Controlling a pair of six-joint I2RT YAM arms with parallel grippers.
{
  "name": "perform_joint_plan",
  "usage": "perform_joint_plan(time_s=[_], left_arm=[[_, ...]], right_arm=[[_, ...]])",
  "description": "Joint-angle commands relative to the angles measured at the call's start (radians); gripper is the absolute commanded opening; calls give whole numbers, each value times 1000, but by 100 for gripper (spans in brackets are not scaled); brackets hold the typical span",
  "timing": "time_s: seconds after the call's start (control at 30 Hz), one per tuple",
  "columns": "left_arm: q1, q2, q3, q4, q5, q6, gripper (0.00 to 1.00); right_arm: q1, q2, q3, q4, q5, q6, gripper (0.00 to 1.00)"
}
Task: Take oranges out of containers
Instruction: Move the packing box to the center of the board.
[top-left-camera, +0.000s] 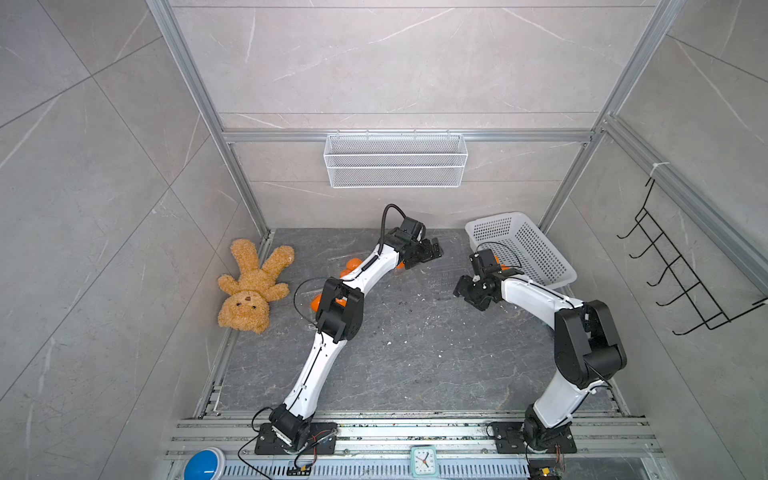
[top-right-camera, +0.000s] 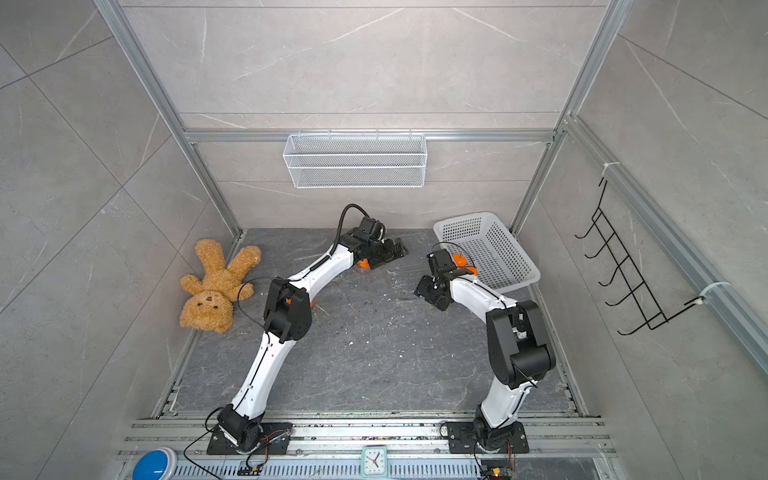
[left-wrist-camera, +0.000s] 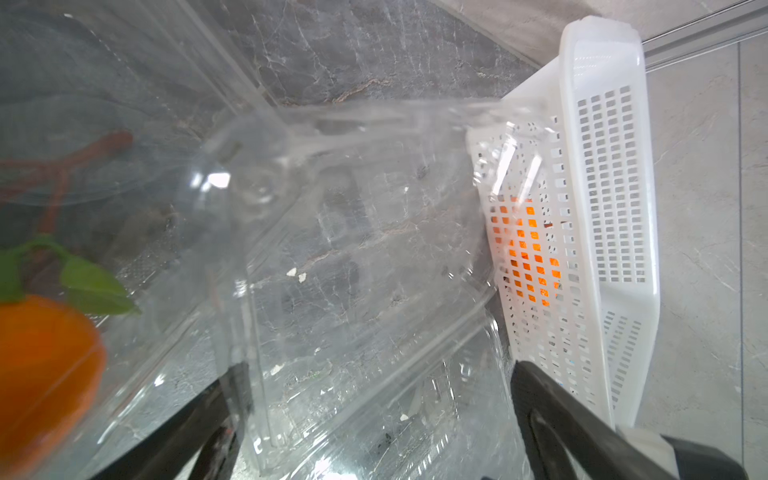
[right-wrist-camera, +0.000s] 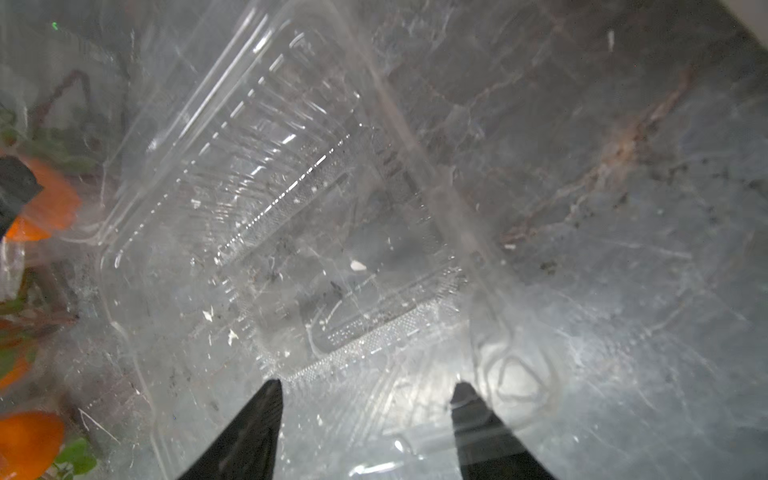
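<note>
The orange (left-wrist-camera: 41, 365) is bright orange with green leaves (left-wrist-camera: 91, 282). The box (left-wrist-camera: 353, 249) is clear. The basket (top-left-camera: 540, 253) is white, dotted with holes. The worktop (top-left-camera: 415, 353) is dark grey, pale-veined. The teddy bear (top-left-camera: 253, 286) is tan.

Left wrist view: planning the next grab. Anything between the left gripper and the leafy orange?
Yes: the wall of a clear plastic clamshell container stands between the left gripper and the round orange fruit.
</note>
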Motion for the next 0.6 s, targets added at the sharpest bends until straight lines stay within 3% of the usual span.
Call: perform_joint_plan(time_s=[0.0,0.3,0.57], left_arm=[[15,-11,57,16,25,-2,100],[78,-63,4,-20,-16,18,100],[101,-38,39,-6,-23,6,100]], right_arm=[[-5,52,87,-16,7,-14,64],[-6,130,150,23,-20,105,62],[-6,94,80,84,-46,205,62]])
